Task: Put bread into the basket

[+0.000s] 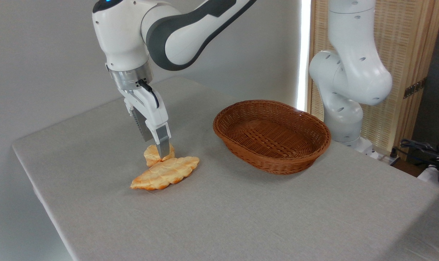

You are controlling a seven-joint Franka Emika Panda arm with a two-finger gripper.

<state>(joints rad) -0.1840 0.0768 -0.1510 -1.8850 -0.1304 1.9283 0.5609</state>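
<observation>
Grey table (pixel 241 217): claw (pixel 160 150) at bread (pixel 152 154); basket (pixel 273 136) well apart.

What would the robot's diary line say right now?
gripper: down at bread, grip unclear | pastry: on table beside bread | basket: empty

I see a flat leaf-shaped scored golden pastry (pixel 165 173) on the grey cloth-covered table (pixel 241 217). Pale wooden slatted screen (pixel 404 54) stands back right, tangle of dark cables (pixel 422 148) at the right edge.
</observation>
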